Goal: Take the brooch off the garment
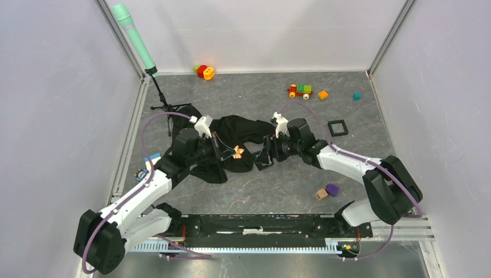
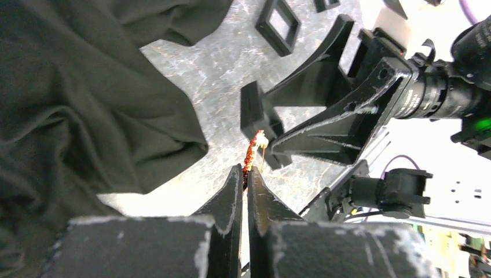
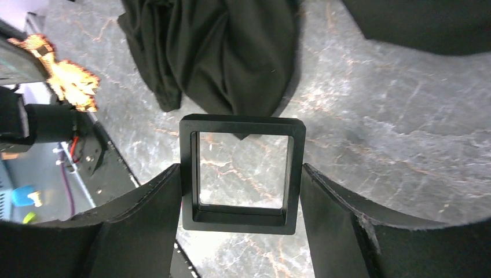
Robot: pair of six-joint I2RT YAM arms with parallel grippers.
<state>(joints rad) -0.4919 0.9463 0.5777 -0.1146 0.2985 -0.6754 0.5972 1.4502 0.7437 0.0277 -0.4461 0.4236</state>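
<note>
Tiny orange petal-shaped brooch (image 2: pixel 253 152) sits pinched in left gripper (image 2: pixel 244 171), clear of crumpled black T-shirt garment (image 2: pixel 87 104); right gripper (image 3: pixel 240 169) clamps black square frame (image 3: pixel 242 124); removal looks done.

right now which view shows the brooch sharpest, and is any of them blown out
Top view: even light, brooch clear but tiny. Left wrist: right side blown out white, brooch edge-on in the left claw. Right wrist: brooch blurred, frame sharp.

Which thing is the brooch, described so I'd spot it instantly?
Find the black garment crumpled mid-table. At its near edge the left claw pinches the brooch. It is tiny, petal-shaped, orange-and-cream, unlike the bigger orange ring toy by the far wall.
</note>
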